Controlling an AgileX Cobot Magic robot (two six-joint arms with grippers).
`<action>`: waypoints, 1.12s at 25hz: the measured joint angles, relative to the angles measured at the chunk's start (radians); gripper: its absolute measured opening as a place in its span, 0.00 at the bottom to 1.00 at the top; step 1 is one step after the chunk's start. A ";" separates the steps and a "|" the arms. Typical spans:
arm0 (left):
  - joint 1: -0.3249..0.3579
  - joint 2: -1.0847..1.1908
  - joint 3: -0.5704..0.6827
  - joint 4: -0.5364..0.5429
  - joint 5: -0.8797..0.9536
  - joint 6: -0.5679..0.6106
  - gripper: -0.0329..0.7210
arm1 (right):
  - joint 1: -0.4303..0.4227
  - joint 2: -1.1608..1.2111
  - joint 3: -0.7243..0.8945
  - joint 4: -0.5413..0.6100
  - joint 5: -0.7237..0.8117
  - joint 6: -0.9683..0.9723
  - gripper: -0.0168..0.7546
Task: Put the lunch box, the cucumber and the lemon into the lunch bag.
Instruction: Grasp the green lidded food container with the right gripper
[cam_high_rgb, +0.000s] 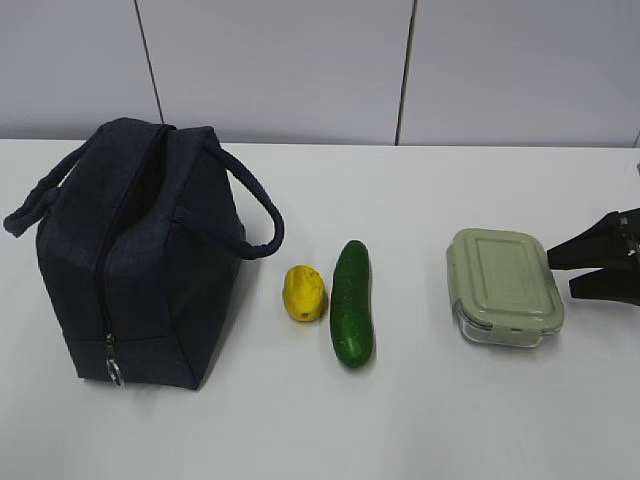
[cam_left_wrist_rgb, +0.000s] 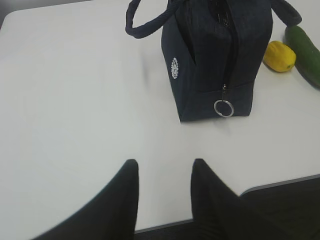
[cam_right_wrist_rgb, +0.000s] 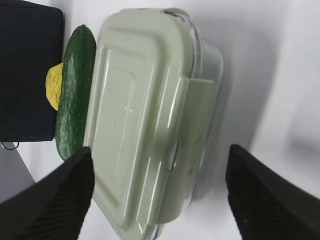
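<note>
Navy fabric lunch bag (cam_high_rgb: 135, 255) stood at the table's left, apparently unzipped and holding nothing that showed. Right of it lay the clear lunch box (cam_high_rgb: 505, 288) with its sage-green lid, the dark green cucumber (cam_high_rgb: 352, 302), long axis running near to far, and the small yellow lemon (cam_high_rgb: 303, 292); all three remained unpacked. The right gripper (cam_right_wrist_rgb: 159, 192) spread wide beside the box; the left gripper (cam_left_wrist_rgb: 164, 192) hovered part-open, empty.

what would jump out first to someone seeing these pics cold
The big dark lunch bag standing on the left of the white table, its zipper ring hanging low on the near end. Right of it lie the bright yellow lemon and the green cucumber side by side. At far right the right gripper stands open beside the sage-lidded lunch box, not touching it.
</note>
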 joint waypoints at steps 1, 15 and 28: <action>0.000 0.000 0.000 0.000 0.000 0.000 0.36 | 0.000 0.012 -0.008 0.004 0.000 0.000 0.82; 0.000 0.000 0.000 0.000 0.000 0.000 0.36 | 0.000 0.086 -0.035 0.073 0.000 -0.046 0.82; 0.000 0.000 0.000 0.000 0.000 0.000 0.36 | 0.076 0.102 -0.035 0.086 -0.004 -0.076 0.82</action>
